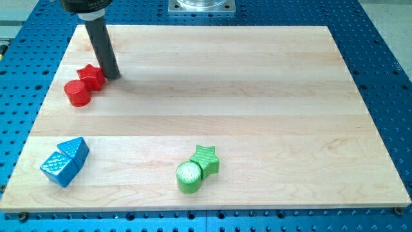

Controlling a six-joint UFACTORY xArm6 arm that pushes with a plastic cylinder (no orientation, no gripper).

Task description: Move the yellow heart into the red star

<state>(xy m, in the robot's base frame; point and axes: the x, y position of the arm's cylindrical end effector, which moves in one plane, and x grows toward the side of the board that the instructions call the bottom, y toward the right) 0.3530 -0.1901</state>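
Tip (114, 75) sits empty, touching the red star (91, 76) at its three o'clock; no yellow heart in sight, task unstarted

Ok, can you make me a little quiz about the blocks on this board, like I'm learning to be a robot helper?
1. True or false: my tip is close beside the red star, on the star's right side in the view.
2. Which one touches the green star? A) the green cylinder B) the red star C) my tip
3. Fill in the blank: the two blue blocks sit near the view's bottom-____ corner of the wooden board.

Key: 1 true. 2 A. 3 left.
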